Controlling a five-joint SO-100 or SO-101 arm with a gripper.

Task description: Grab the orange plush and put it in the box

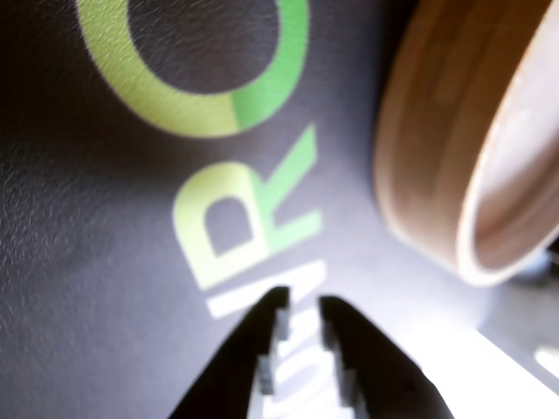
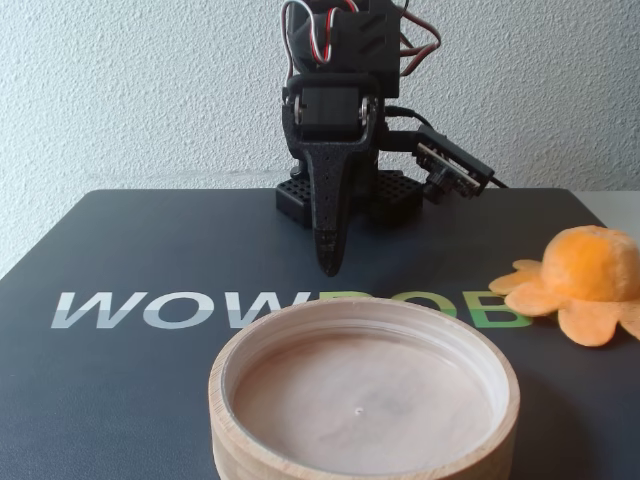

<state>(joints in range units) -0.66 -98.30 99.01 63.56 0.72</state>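
Gripper [image 1: 301, 305]: black, two-fingered; jaws parted by a narrow gap, nothing between them, tips above the lettered mat; in the fixed view it hangs point-down [image 2: 329, 262] over the mat's middle, behind the box, clear of the surface. Orange plush [image 2: 580, 280]: lies on the mat at its right edge in the fixed view, well apart from the gripper, one petal beside the green lettering [image 2: 500, 310]. Box [image 2: 365, 400]: round, light wood, nothing inside; sits at the mat's near edge; its rim [image 1: 454, 166] fills the wrist view's right side. Mat [image 2: 150, 240]: dark, printed letters.
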